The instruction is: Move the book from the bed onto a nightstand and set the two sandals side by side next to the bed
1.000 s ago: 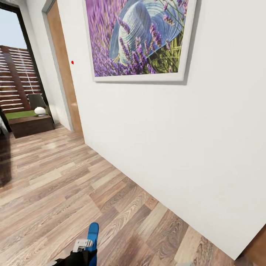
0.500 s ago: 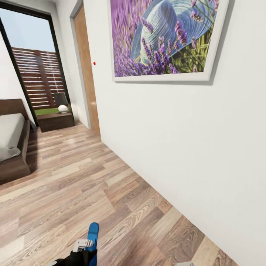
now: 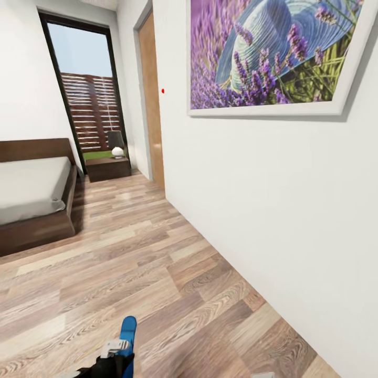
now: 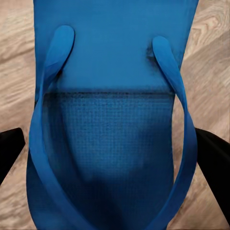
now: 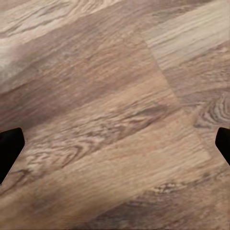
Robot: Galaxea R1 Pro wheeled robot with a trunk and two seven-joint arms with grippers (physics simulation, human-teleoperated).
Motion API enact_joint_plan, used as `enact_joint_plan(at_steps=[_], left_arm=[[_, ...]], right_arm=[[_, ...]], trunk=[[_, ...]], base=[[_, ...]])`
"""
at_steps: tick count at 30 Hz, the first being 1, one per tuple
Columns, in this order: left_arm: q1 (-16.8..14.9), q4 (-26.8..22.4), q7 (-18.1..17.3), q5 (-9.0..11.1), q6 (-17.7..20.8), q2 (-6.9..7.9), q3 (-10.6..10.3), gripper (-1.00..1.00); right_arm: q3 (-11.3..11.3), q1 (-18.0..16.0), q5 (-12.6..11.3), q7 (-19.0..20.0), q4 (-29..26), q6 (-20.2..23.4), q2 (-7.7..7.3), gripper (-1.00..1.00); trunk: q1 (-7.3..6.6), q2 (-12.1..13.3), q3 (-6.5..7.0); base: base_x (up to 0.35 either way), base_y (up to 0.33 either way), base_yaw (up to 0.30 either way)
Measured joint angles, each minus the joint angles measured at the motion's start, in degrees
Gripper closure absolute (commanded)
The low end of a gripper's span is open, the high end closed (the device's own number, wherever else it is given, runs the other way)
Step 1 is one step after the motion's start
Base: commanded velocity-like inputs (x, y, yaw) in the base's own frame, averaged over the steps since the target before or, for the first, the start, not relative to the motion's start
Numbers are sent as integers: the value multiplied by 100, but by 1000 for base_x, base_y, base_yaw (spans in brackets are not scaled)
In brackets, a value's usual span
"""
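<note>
View has swung toward the bed [image 3: 31, 191]; left hand [image 3: 119, 353] grips blue sandal [image 4: 112, 120].

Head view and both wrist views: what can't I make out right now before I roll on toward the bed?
- Bed, head view: cut off by the left edge, so any book on it is unseen.
- Sandal, left wrist view: toe and heel run past the picture edges.
- Nightstand, head view: too small to tell its drawers.

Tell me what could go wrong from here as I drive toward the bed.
1. The wall runs close on the right; turning could scrape it.
2. The sandal in the left end effector sticks out past the fingers and might slip.
3. The bed frame's corner juts toward the path.
</note>
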Motion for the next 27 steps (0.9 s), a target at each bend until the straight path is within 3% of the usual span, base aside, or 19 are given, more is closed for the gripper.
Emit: enact_joint_plan(at_steps=[3,6,12,27], left_arm=[[1,60,355,-2,0,-5,-10,100],[2,499,631,-10,-180,-9,-15,100],[2,925,713,-7,-732,-18,-16,100],[1,992,719,-11,-792,-39,-13,100]], right_arm=[[-1,0,1,-5,14,11,-4,-100],[-5,1,2,-7,394,10,-7,-100],[-5,0,2,-9,631,9,-7,-100],[-5,3,2,-16,667,9,-7,-100]], trunk=[[0,0,0],[0,0,-1],[0,0,0],[0,0,0]], base=[[0,0,293],[0,0,293],[0,0,293],[0,0,293]])
